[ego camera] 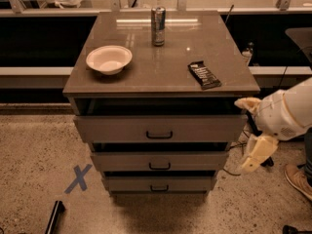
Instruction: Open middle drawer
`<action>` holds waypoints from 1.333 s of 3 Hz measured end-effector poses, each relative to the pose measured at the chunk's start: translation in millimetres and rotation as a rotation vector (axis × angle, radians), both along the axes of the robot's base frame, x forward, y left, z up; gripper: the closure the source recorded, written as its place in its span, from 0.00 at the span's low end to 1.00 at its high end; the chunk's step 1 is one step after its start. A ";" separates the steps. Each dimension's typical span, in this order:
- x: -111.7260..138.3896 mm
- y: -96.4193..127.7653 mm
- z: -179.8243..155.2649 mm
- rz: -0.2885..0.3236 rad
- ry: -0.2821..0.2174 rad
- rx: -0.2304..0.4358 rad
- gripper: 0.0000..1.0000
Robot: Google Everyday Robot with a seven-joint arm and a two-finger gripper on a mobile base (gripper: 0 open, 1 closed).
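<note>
A: gripper position?
B: gripper (pixel 247 129) just right of cabinet (pixel 161 77); fingers (pixel 257 152) spread, gripping nothing
A: middle drawer?
B: middle drawer (pixel 195 160) left of gripper; handle (pixel 159 166) untouched

Dim, warm brownish cast throughout. Lit from above and behind: pale glare streak across far edge of glossy grey-brown desk top (pixel 161 77), just beside tall silver metal can (pixel 157 26); small bright spot further right. Black gaps above grey drawer fronts, middle drawer (pixel 159 161) included. Soft shadow pooled on speckled floor (pixel 34 145) beneath desk. Cream two-finger hand (pixel 251 129) at right of desk, brightly lit, fingers spread apart.
</note>
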State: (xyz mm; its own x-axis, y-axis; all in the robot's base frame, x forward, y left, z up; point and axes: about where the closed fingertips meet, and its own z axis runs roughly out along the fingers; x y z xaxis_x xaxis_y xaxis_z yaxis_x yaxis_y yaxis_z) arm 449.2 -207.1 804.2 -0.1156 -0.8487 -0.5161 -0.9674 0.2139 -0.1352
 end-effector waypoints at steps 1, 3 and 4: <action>7.3 20.5 -82.3 0.003 -0.063 0.254 0.00; 10.7 21.7 -90.1 0.114 -0.219 0.388 0.00; 15.0 25.4 -120.6 0.112 -0.213 0.317 0.00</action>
